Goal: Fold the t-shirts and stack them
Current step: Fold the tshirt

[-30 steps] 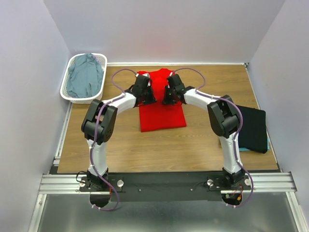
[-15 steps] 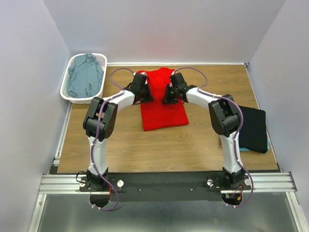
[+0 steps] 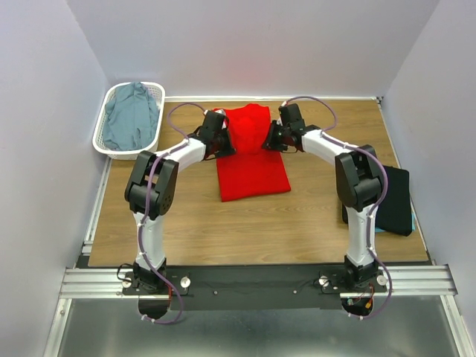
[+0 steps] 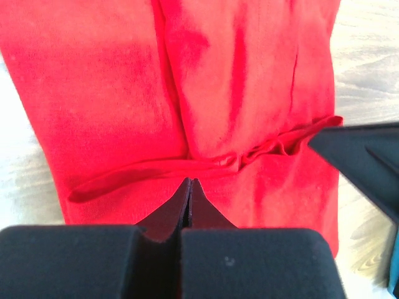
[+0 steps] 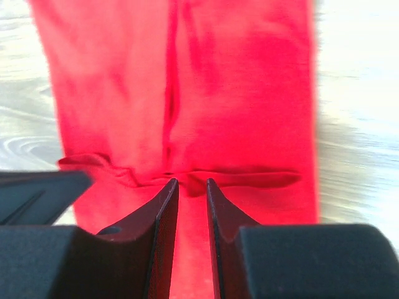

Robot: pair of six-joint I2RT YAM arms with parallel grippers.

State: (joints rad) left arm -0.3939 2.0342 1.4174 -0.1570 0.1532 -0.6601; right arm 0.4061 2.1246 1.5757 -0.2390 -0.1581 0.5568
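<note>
Red t-shirt point(image 3: 251, 160) on tabletop point(image 3: 186, 219), right of basket point(image 3: 119, 155). L gripper point(image 4: 190, 185) shut tight at fold edge, pinch unclear. R gripper point(image 5: 189, 184) barely open, empty. Risk: one-sided pull skews fold.

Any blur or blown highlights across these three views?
Right wrist: bright red cloth t-shirt smeared, wooden table washed out. Left wrist: shirt weave crisp, table corners overexposed. Top external: even light, faint red glow on the back wall.
</note>
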